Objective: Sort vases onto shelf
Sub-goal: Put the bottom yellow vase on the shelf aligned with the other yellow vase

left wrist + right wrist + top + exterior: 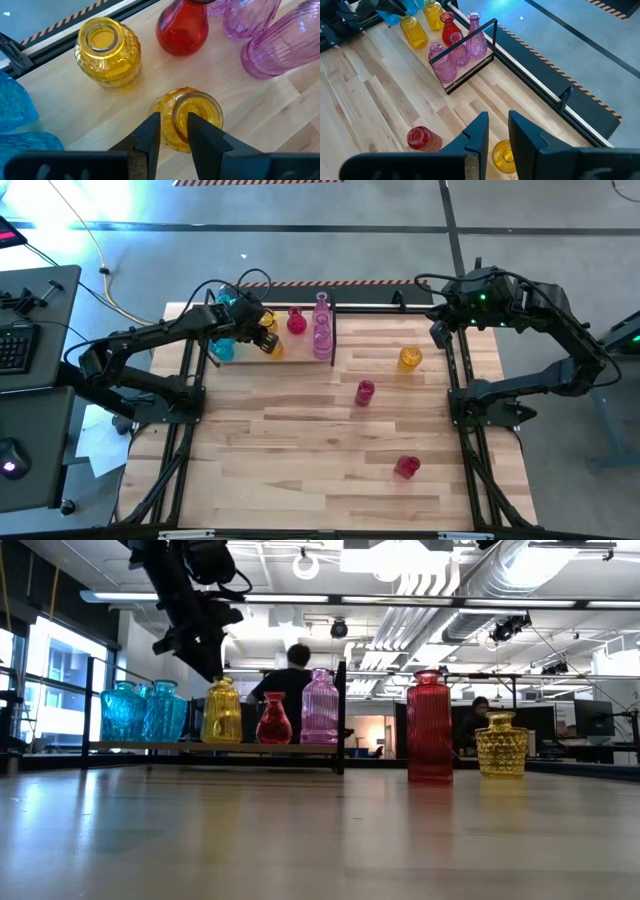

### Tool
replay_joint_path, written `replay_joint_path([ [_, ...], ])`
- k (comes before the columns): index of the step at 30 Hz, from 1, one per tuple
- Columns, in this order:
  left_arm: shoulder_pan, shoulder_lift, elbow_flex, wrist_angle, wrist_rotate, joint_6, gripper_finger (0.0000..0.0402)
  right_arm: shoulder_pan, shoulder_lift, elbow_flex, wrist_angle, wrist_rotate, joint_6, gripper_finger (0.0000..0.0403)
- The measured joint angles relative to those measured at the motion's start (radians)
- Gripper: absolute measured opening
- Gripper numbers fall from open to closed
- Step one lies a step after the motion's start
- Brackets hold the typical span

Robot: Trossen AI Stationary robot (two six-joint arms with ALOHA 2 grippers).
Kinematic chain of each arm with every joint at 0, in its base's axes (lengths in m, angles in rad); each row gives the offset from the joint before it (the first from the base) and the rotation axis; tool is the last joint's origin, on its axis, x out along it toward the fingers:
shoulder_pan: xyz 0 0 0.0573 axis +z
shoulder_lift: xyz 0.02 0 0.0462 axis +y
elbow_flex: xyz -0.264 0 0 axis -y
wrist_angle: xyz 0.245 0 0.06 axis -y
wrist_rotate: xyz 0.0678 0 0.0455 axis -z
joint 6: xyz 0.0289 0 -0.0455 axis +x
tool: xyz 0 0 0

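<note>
The shelf stands at the far left of the table and holds cyan vases, two yellow ones, a red one and several pink ones. They stand upright on its wooden plank. My left gripper hangs over the nearer yellow vase, open. One finger is above the vase's mouth and the other is outside its neck. My right gripper waits open and empty, high over the far right. An amber vase and two red ones stand on the table. My left gripper comes at the yellow vase slanting down from above, with the near side of the rim in the gap between its fingers. I cannot tell whether either finger touches the glass. The vase stands upright on the shelf plank.
Thin black rods frame the shelf, including a post at its right end. A second yellow vase stands close beside the one under my left gripper. Bare wooden tabletop spreads over the near half. People sit in the room behind.
</note>
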Motion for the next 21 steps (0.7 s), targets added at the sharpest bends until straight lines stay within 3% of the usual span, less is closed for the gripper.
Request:
replay_joint_path([
  [21, 0.0, 0.0, 0.0, -0.014, -0.08, 0.0, 0.0088, 0.0, 0.0, 0.0, 0.0, 0.0, 0.008, 0.0055],
])
